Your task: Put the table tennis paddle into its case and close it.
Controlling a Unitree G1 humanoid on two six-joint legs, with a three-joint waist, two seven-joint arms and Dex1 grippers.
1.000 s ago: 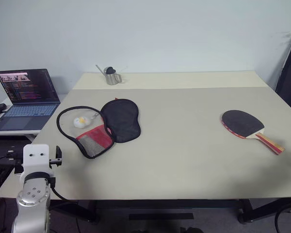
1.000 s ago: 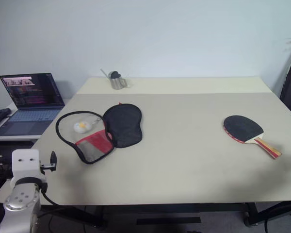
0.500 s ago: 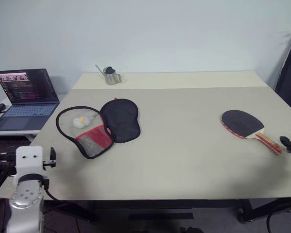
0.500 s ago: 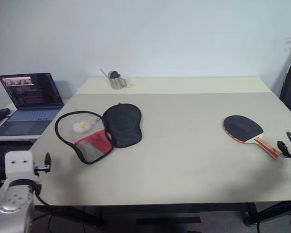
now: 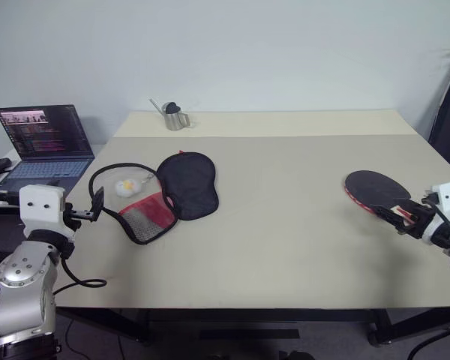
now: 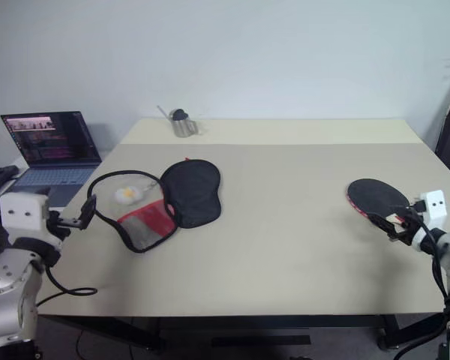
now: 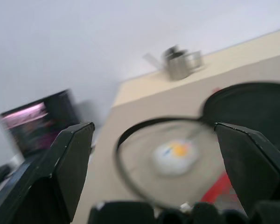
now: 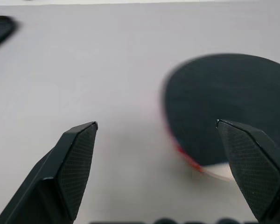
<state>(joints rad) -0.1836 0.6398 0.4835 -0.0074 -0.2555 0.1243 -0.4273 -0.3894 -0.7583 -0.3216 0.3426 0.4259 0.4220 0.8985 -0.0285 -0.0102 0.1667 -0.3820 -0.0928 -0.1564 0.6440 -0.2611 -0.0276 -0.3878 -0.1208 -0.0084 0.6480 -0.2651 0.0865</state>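
Room: a plain pale wall behind a wide beige table (image 5: 285, 232), with an open laptop (image 5: 43, 142) on a lower desk off the table's left end.
Case: the case (image 5: 161, 193) lies unzipped and spread flat on the left part of the table, black lid folded open toward the table's middle, red and mesh part toward the front edge; a small white and yellow object (image 5: 124, 187) sits inside the zipper loop (I can't tell what it is).
Paddle: the paddle (image 5: 376, 188) lies flat near the table's right edge, well apart from the case, black face up, handle toward the front right corner.
Cup: a small metal cup (image 5: 172, 117) stands at the table's back, behind the case.
Left gripper: the left gripper (image 7: 154, 140) hangs just off the table's left edge, beside the case, fingers spread wide, holding nothing.
Right gripper: the right gripper (image 8: 158, 135) sits over the paddle's handle end, fingers wide apart and empty.
Step in hand: reaching for the paddle; nothing is picked up yet.
Next move: probably lower the right fingers around the handle and close on it, then carry the paddle across the table to the case (the flat handle leaves little to grab).
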